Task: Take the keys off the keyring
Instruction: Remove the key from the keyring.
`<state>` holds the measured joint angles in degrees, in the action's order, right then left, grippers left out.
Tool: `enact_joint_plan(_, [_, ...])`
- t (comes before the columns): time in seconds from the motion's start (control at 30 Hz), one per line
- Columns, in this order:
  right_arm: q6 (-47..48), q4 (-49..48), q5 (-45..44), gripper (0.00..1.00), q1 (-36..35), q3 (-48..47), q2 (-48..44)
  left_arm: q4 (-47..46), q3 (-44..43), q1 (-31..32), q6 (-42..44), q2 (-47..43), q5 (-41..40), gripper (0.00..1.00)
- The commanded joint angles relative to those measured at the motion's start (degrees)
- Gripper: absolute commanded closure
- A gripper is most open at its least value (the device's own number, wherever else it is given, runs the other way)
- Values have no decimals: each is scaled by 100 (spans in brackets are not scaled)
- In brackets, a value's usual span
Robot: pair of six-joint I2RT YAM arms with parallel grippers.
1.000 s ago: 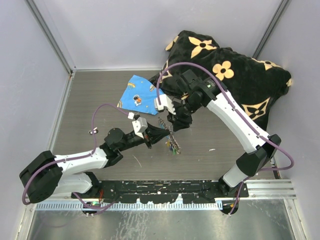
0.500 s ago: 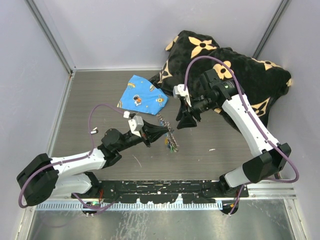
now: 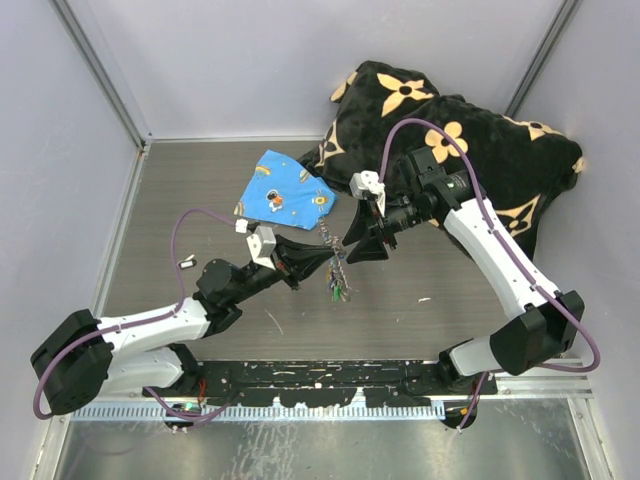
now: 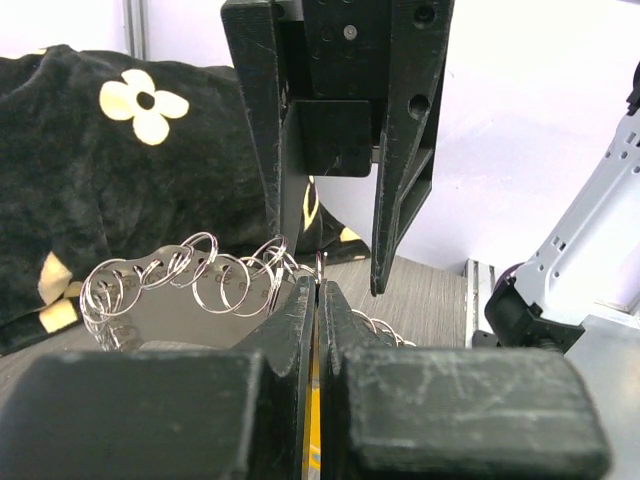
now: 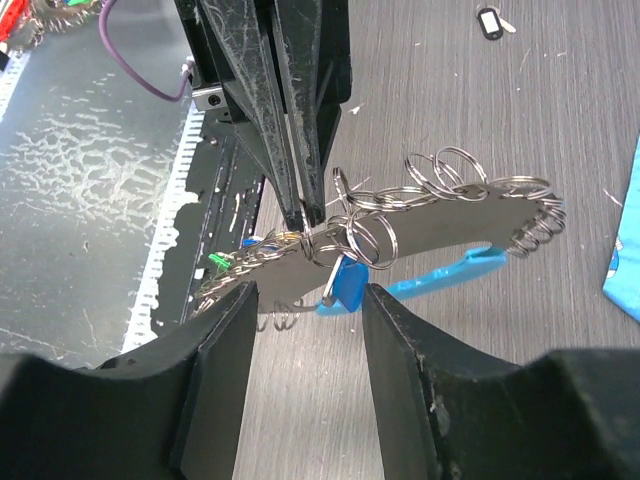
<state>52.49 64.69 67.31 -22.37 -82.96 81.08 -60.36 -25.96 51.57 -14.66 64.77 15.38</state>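
Spreading over the far right corner of the grey table [image 3: 200,210], a black plush blanket [image 3: 480,150] with cream flowers; just beside its left edge, a blue printed cloth [image 3: 280,190] lying flat. Reaching in low from the near left, the left arm, with the left gripper [image 3: 322,262] pinched fully together on a thin wire ring of the keyring [image 3: 336,262], held clear of the table at mid-scene. Bending down from the right, the right arm, with the right gripper [image 3: 352,245] facing the left one, fingers partway apart and straddling the keyring, a blue plastic piece [image 5: 345,285] between them, contact unclear. Dangling under the ring cluster, the keys [image 3: 340,291], green, yellow and blue heads. Well off to the left, a small dark tag [image 3: 186,263] on the table.
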Motion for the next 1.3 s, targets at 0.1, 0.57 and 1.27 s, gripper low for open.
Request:
enact_joint_plan(0.1, [-353, -664, 246, 48, -59, 153, -321, -860, -322, -33, -258, -71, -257, 100])
enact_joint_plan(0.57, [-833, -1170, -141, 57, -231, 235, -339, -1035, -356, -32, -500, 0, -410, 100])
enact_joint_plan(1.27, [-818, -1262, -1174, 92, -886, 177, -389, -1114, -274, -28, -478, 240, -933, 100])
